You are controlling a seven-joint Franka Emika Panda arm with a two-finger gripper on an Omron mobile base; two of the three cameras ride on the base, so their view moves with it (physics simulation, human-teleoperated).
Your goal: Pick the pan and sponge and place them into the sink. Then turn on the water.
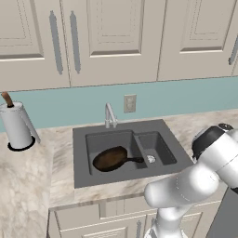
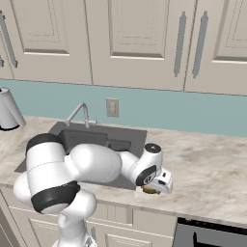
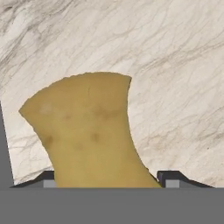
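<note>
Cabinets [image 1: 116, 37]: hanging across the far wall, doors shut, long grey handles.
Backsplash [image 1: 176, 97]: running pale blue under the cabinets.
Outlet [image 1: 129, 103]: sitting on the backsplash, right of the faucet [image 1: 109, 116].
Paper towel roll: standing upright at far left on the marble counter [image 1: 32, 176].

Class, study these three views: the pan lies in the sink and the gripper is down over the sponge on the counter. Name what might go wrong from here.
1. The sponge sits between the gripper's fingertips, which look not yet shut; lifting now might leave it behind.
2. The pan fills much of the sink's large basin, so a dropped sponge may land on it.
3. The sponge lies near the counter front edge; a nudge could push it off.
</note>
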